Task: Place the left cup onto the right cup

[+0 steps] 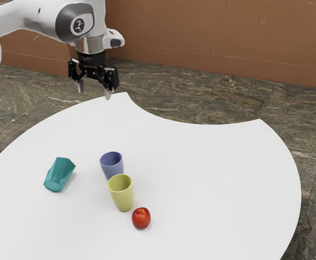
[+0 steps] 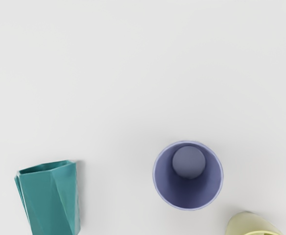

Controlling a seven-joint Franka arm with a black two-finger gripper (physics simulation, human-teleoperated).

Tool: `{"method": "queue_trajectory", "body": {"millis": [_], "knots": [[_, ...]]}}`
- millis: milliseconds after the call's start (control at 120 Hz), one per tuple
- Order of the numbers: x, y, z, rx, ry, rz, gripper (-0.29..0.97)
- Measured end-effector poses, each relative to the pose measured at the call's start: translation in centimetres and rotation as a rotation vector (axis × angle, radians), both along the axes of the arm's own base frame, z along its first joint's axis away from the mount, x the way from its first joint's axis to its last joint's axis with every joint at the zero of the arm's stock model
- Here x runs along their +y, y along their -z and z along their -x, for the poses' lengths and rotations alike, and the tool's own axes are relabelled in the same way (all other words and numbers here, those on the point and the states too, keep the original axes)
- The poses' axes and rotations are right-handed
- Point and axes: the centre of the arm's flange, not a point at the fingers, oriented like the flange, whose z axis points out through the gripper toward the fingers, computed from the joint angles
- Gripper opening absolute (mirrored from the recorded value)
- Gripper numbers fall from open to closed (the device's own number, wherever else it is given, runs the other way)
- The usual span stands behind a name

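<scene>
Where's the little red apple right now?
In the exterior view, the small red apple sits on the white round table, beside the upright yellow-green cup, on the exterior view's right of it.

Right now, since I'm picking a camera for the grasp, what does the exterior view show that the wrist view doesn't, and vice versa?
Exterior view adds: the open gripper hovering above the far edge of the white table, and a red apple beside the yellow-green cup. Wrist view adds: a straight-down look into the upright purple cup, to its inner bottom. Both share: the teal cup lying on its side, the purple cup, the yellow-green cup, the white table.
</scene>
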Motion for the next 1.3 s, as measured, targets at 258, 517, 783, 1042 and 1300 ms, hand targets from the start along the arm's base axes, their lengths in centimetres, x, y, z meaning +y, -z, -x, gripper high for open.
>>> {"method": "queue_trajectory", "body": {"millis": [258, 517, 783, 1042, 1300], "knots": [[-0.4, 4.2, -1.9, -0.027, -0.134, 0.009, 0.68], [-2.3, 7.2, -0.5, -0.037, -0.247, 0.009, 0.68], [-3.5, 10.0, 0.2, -0.059, -0.355, 0.012, 0.68], [-3.8, 13.0, 0.3, -0.098, -0.436, 0.030, 0.68], [-3.8, 16.3, 0.3, -0.132, -0.490, 0.051, 0.68]]}}
